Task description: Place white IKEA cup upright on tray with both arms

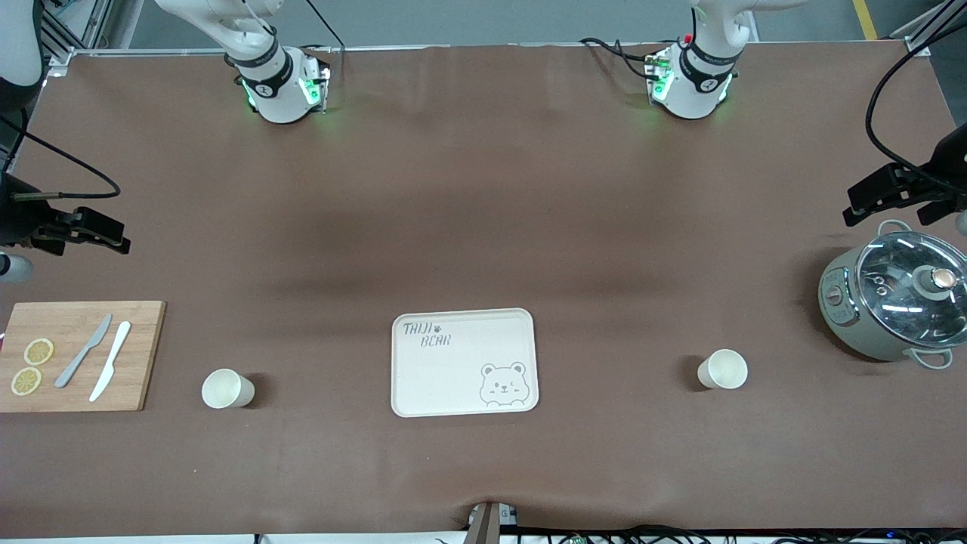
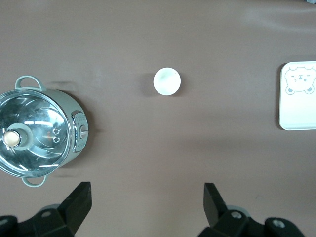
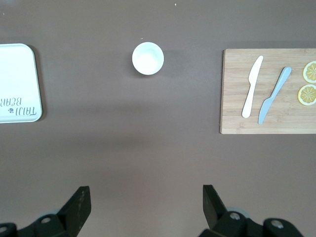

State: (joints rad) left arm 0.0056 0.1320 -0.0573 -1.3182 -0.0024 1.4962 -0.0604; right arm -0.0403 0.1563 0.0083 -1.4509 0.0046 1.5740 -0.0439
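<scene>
The cream tray [image 1: 453, 378], printed with "TAIJI BEAR" and a bear face, lies at the table's middle and holds nothing. One white cup [image 1: 723, 369] stands upright beside it toward the left arm's end. A second white cup [image 1: 227, 389] stands upright toward the right arm's end. My left gripper [image 1: 857, 208] hangs open and empty high over the left arm's end; its wrist view shows the cup [image 2: 167, 81] and a tray corner [image 2: 296, 108]. My right gripper [image 1: 113, 233] hangs open and empty over the right arm's end; its wrist view shows the other cup [image 3: 147, 58] and the tray edge [image 3: 15, 74].
A grey-green pot with a glass lid [image 1: 899, 302] stands near the left arm's end, beside the left gripper [image 2: 148, 187]. A wooden cutting board [image 1: 136, 355] with two knives and two lemon slices lies at the right arm's end, beside the right gripper [image 3: 145, 190].
</scene>
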